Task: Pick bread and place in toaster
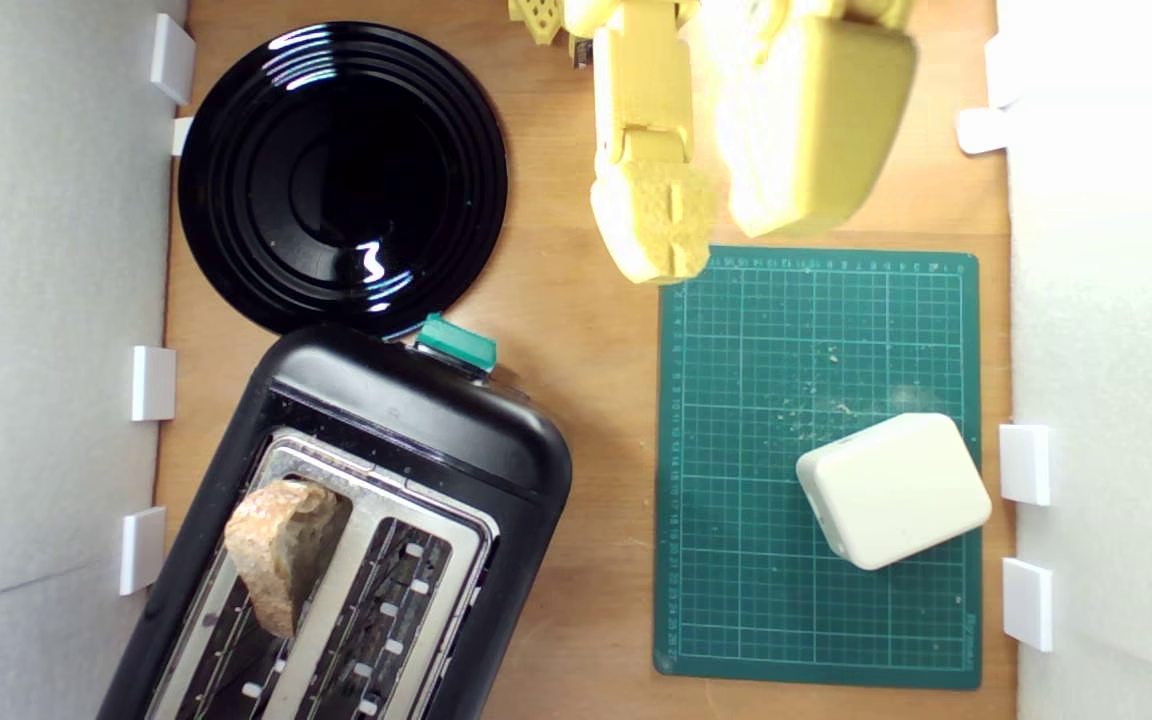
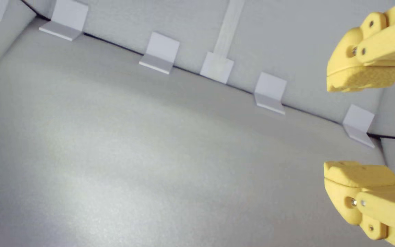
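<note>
While the arm hangs at the top edge of the exterior view, this is how the bench reads from where I stand.

Bread: the bread [image 1: 281,560] stands on edge in one slot of the toaster [image 1: 416,430], the slot nearer the exterior view's left, in the lower left of the frame. Its crusted top pokes above the silver plate, so it looks only partly sunk.

Toaster: lies at a slant across the lower left; the second slot is bare. Its teal lever knob [image 1: 456,342] sits at the upper end, just beside the rim of the round black plate [image 1: 236,170].

Gripper: the gripper [image 2: 360,125] holds nothing; its two yellow foam-faced fingers [image 2: 362,77] are spread wide, with only grey wall between them in the wrist view. It is well apart from the toaster.

Other things: a white rounded block [image 1: 894,490] rests on the green cutting mat [image 1: 736,620] at the lower right, with crumbs scattered near it.

Step in hand: I judge the placing done, the arm being clear of the bread.

Next move: little is called for beyond parking the arm, unless the slice needs a nudge down or the lever wants pressing; either would mean reaching past the plate without clipping it.
</note>
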### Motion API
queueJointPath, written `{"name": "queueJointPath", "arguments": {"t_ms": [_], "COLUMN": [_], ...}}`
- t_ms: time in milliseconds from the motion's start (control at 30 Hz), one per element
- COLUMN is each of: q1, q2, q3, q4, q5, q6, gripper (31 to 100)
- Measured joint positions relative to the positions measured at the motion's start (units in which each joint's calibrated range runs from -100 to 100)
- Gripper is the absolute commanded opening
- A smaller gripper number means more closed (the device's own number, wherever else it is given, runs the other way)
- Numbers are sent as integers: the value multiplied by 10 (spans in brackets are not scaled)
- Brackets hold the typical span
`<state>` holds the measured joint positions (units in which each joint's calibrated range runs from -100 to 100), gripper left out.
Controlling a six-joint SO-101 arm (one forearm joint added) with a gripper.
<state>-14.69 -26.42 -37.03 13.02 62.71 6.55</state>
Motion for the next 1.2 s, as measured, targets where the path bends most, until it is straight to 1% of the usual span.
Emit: {"name": "queueJointPath", "arguments": {"t_ms": [133, 300, 433, 567, 867, 1033, 1200], "q1": [0, 0, 0, 0, 0, 0, -1], "q2": [-24, -93, -150, -206, -332, -398, -455], "q3": [58, 215, 345, 439, 645, 759, 844], "q4": [0, 0, 0, 0, 0, -1, -1], "q5": [19, 19, 19, 19, 19, 19, 19], "q6": [-1, 27, 35, 46, 85, 107, 124], "gripper": [610, 545, 492, 459, 400, 398, 398]}}
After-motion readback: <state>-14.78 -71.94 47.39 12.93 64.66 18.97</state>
